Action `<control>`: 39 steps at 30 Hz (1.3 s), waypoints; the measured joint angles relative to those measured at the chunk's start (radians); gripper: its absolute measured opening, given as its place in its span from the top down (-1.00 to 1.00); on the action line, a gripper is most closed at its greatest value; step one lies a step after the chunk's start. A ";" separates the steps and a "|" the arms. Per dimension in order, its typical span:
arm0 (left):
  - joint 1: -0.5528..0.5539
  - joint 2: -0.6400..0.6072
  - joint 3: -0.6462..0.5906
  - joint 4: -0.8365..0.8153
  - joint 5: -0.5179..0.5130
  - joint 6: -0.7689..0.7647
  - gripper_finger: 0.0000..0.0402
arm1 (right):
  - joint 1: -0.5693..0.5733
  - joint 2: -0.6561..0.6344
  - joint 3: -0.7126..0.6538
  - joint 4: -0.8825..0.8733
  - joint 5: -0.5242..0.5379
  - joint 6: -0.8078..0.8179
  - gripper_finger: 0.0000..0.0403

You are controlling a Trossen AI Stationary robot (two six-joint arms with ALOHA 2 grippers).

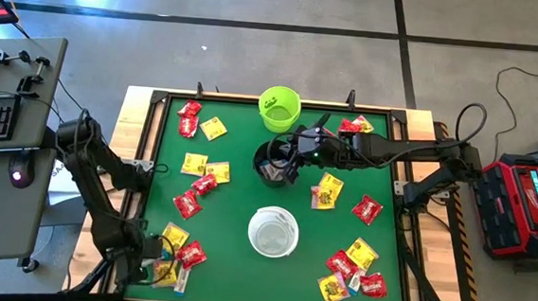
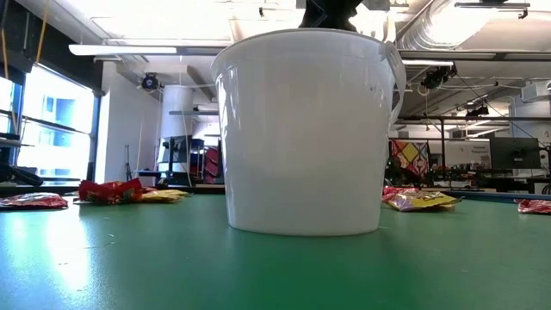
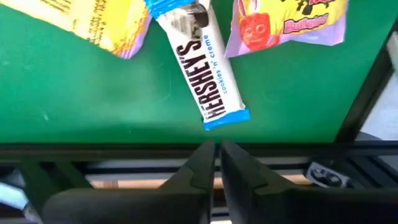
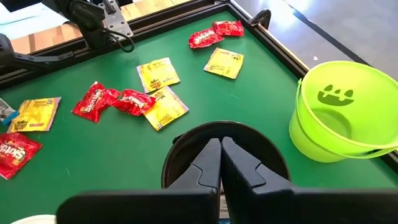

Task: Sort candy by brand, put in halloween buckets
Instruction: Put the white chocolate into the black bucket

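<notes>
Fingers of my left gripper (image 3: 216,149) are pinched together on nothing, just short of the blue-and-white wrapped Hershey's bar (image 3: 199,62) lying at the green table's (image 3: 93,99) edge. My right gripper (image 4: 221,146), also closed and empty, hovers over the round black bucket (image 4: 273,155) beside the lime green pail (image 4: 342,112).

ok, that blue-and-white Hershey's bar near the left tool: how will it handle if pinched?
The Hershey's bar lies flat in a glossy wrapper, so probably light and a bit slippery. It looks thin and long, likely stiffer than the yellow packets, though it might snap.
</notes>
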 joint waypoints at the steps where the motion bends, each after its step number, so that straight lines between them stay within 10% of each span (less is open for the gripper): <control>1: 0.000 -0.011 0.000 -0.007 -0.003 -0.010 0.97 | 0.000 0.000 0.000 0.001 0.003 -0.004 1.00; 11: 0.029 -0.052 0.001 0.021 -0.060 -0.062 0.92 | 0.000 0.000 0.000 0.004 0.017 -0.021 1.00; 27: 0.133 -0.052 -0.104 0.177 -0.128 -0.160 0.10 | 0.000 0.000 0.000 0.004 0.018 -0.018 1.00; 39: 0.158 -0.052 -0.206 0.284 -0.116 -0.316 0.06 | 0.000 0.000 0.000 0.004 0.018 -0.018 1.00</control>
